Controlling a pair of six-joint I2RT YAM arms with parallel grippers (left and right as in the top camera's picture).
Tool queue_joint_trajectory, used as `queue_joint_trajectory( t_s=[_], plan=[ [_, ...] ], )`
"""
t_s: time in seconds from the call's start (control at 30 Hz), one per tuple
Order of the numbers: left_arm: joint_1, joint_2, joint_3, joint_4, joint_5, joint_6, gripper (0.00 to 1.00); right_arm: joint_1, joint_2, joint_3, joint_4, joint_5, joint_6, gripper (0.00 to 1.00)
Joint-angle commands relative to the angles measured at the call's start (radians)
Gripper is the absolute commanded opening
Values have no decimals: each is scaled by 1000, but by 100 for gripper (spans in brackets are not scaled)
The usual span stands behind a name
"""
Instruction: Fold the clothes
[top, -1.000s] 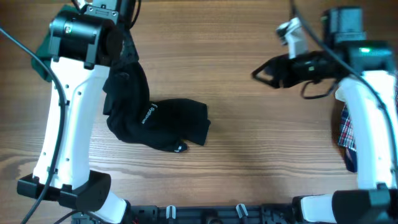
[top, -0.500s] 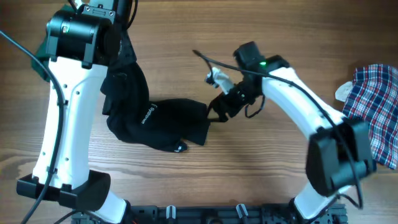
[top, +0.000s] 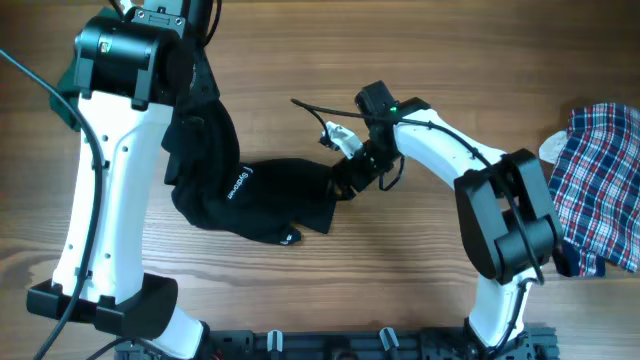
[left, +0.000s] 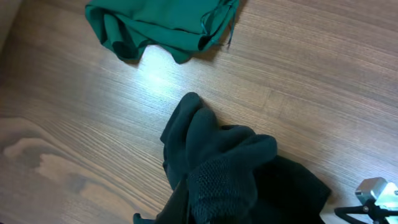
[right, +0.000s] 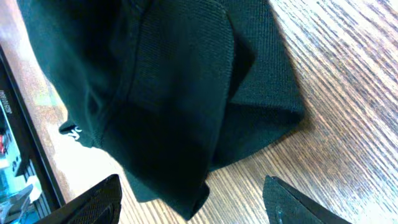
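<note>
**Right arm swings over to the black top**

Right arm has come all the way across from its own side, and its jaws have opened up on the way. Now the black top (top: 250, 195) lies in a soft heap on the table (top: 420, 290). Its thick folded edge sits right in front of the right gripper (right: 191, 190), just past the tips. Both fingers (right: 93, 202) are spread wide with nothing between them yet. The other end of the top rises up to the left gripper (top: 192, 62). That one is pressed together. I think it is pinching the cloth, but the bunched fabric hides its fingers in the wrist view.

The job now looks like grabbing this near edge. To do it well, the right gripper should go low, so one finger slides under the edge and the other goes over it. The edge looks doubled over, so it should take both layers, not just the top one. It should push in a bit before it shuts, or the cloth may slip out.

Off beyond the left gripper lies the green garment (left: 161, 25). Far behind the right gripper, near the side of the table, waits the plaid garment (top: 600, 170).
</note>
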Motion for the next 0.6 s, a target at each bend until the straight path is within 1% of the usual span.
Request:
queue_joint_trajectory(
  t_s=[0.0,0.1,0.43,0.5,0.57],
  plan=[
    [5,-4,0,2,-20,9,4,3,26,-2,10,-3,20,74],
    [5,-4,0,2,-20,9,4,8,33,-3,24,-42,20,74],
    [5,-4,0,-2,-20,9,4,91,34,-3,48,-47,24,72],
    [5,-4,0,-4,-20,9,4,97,34,-3,52,-47,36,69],
    [5,-4,0,-5,-20,9,4,98,34,-3,54,-47,50,62]
  ],
)
